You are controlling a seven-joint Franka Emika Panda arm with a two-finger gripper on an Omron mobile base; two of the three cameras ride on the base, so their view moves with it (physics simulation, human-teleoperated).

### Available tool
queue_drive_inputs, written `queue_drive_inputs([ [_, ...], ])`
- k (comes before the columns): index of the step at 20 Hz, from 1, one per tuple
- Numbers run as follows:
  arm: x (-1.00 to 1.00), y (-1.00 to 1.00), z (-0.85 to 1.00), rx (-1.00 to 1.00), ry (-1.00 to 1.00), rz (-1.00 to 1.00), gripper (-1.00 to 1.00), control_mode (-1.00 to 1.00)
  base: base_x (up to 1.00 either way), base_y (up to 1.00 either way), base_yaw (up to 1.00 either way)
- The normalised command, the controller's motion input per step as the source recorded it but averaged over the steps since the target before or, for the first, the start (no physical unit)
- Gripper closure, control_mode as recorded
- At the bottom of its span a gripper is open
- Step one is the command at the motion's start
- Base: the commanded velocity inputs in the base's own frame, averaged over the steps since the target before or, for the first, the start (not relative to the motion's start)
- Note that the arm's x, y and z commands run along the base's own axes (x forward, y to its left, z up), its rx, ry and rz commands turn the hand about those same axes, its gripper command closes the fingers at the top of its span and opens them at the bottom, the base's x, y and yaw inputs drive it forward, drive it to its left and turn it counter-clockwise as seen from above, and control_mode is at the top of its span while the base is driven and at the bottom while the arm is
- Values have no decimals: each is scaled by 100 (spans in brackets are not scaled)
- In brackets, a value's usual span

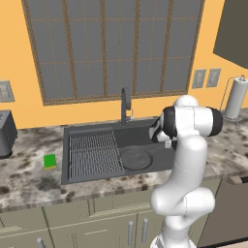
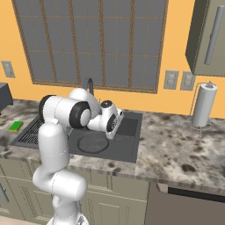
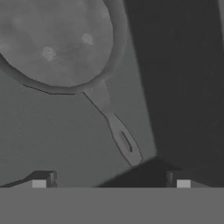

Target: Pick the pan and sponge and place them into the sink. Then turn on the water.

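The dark grey pan (image 1: 135,158) (image 2: 92,143) (image 3: 57,39) lies flat on the floor of the sink (image 1: 140,136) (image 2: 127,149), right of the ribbed rack (image 1: 94,155). Its handle (image 3: 122,140) points toward my gripper (image 3: 111,181), which hangs open just above the handle's end, with nothing between the fingers. The green sponge (image 1: 49,161) (image 2: 16,126) rests on the counter left of the sink, far from the hand. The slim dark faucet (image 1: 125,106) (image 2: 89,85) stands behind the basin. The water is out of view.
A paper towel holder (image 1: 236,99) (image 2: 204,105) stands on the counter at the right. A dark appliance (image 1: 5,133) sits at the far left. The basin's right wall (image 3: 183,78) rises close beside the handle.
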Motion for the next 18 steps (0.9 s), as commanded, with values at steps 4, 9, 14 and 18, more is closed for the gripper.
queue_drive_inputs([
  [4,-9,3,27,4,1,-18,-100,-100,0,0,0],
  [9,-15,0,16,6,1,-20,-100,-100,0,0,0],
  [14,-19,0,12,8,0,-20,-100,-100,0,0,0],
  [18,-20,0,14,11,0,-19,-100,-100,0,0,0],
])
